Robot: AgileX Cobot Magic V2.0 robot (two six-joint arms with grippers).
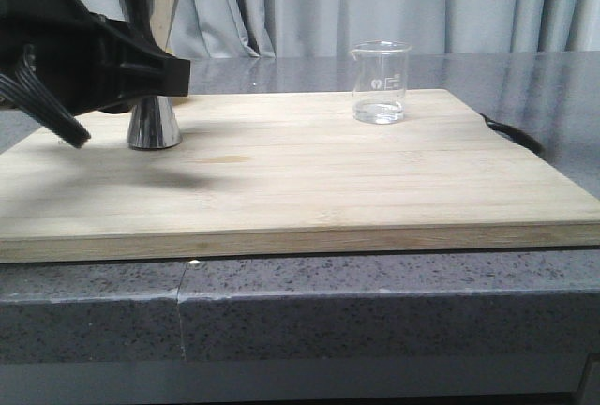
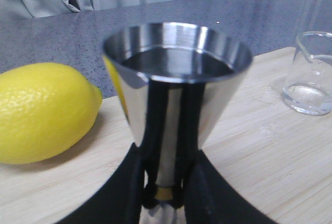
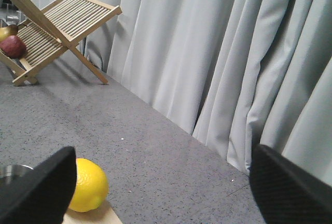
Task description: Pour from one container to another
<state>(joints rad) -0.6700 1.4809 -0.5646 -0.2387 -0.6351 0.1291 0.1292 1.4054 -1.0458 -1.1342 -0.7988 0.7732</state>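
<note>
Only the beaker (image 1: 380, 82) visibly holds liquid.

Wooden board (image 1: 300, 189) on grey counter (image 1: 375, 302)

The left gripper (image 2: 162, 195) hides the jigger's (image 1: 150, 58) waist in the front view, and the frame edge cuts off its arm. Beyond it, the beaker (image 2: 311, 73) is clipped at the wrist picture's edge. The right gripper's fingers (image 3: 36, 187) show only as tips.

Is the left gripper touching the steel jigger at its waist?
Touching. In the left wrist view, the left gripper's black fingers press against both sides of the steel jigger's narrow waist.
</note>
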